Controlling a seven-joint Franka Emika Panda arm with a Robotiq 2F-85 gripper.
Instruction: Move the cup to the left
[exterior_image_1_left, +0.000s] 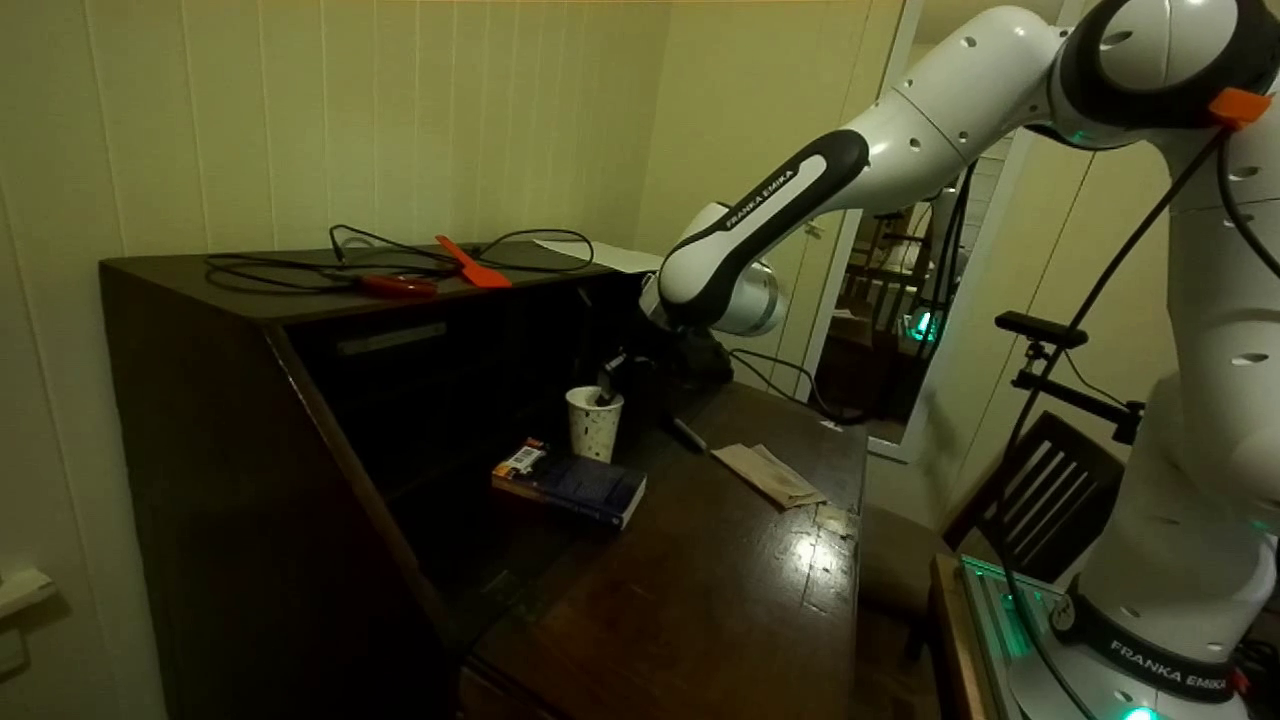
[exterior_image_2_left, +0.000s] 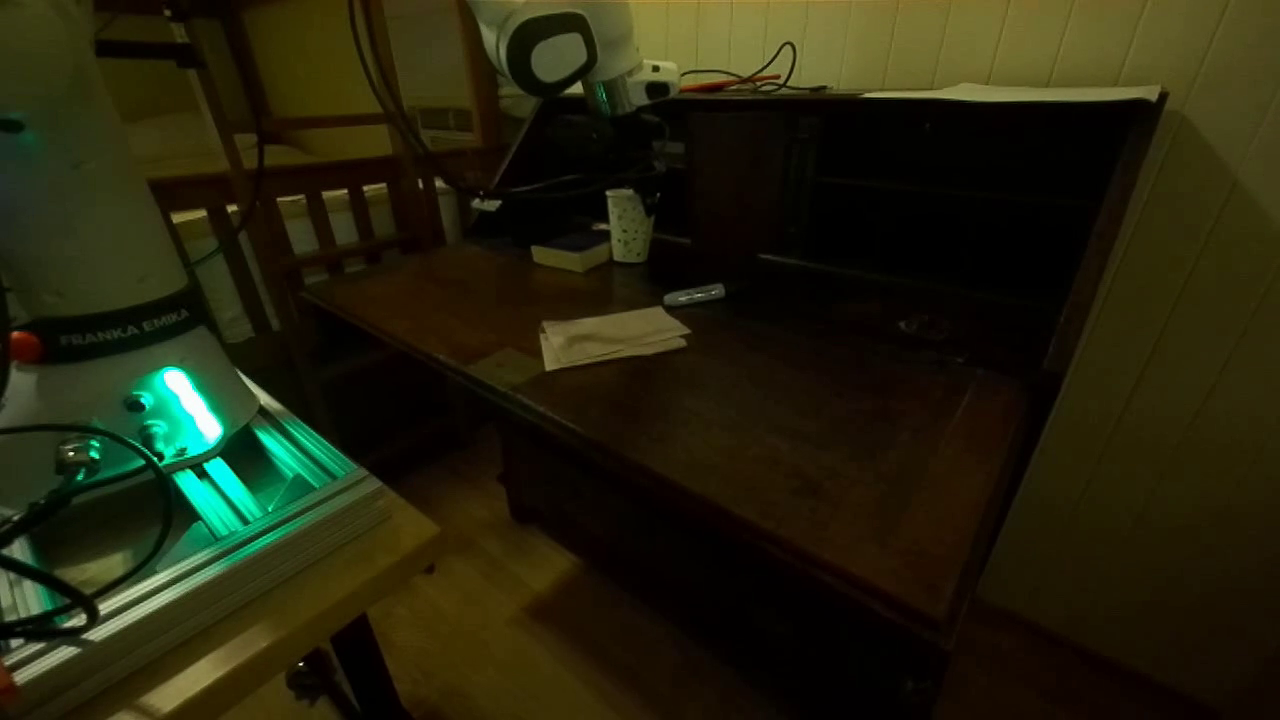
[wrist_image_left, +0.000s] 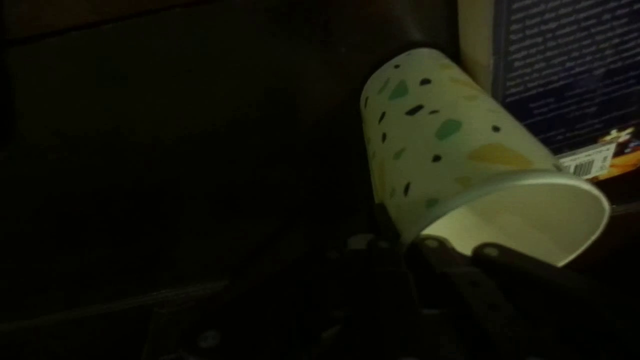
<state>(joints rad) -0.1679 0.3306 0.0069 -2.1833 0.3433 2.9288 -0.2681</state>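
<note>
The cup (exterior_image_1_left: 593, 432) is whitish with dark, green and yellow specks. It stands upright, or nearly so, beside the dark blue book, its base partly hidden behind the book in an exterior view. My gripper (wrist_image_left: 403, 241) is shut on the cup's rim in the wrist view. One finger reaches inside the mouth, while the other lies against the outer wall of the cup (wrist_image_left: 445, 135). Deep shadow hides most of the finger outlines. The cup (exterior_image_2_left: 629, 232) also shows below the dark gripper in an exterior view.
The blue book (exterior_image_1_left: 570, 485) lies close beside the cup on the desk (exterior_image_1_left: 700, 600). Folded pale paper (exterior_image_2_left: 612, 337) and a greyish marker-like object (exterior_image_2_left: 694, 295) lie nearer the front. Dark shelving (exterior_image_2_left: 930, 220) rises behind. Cables and a red-orange spatula (exterior_image_1_left: 475, 265) rest on top.
</note>
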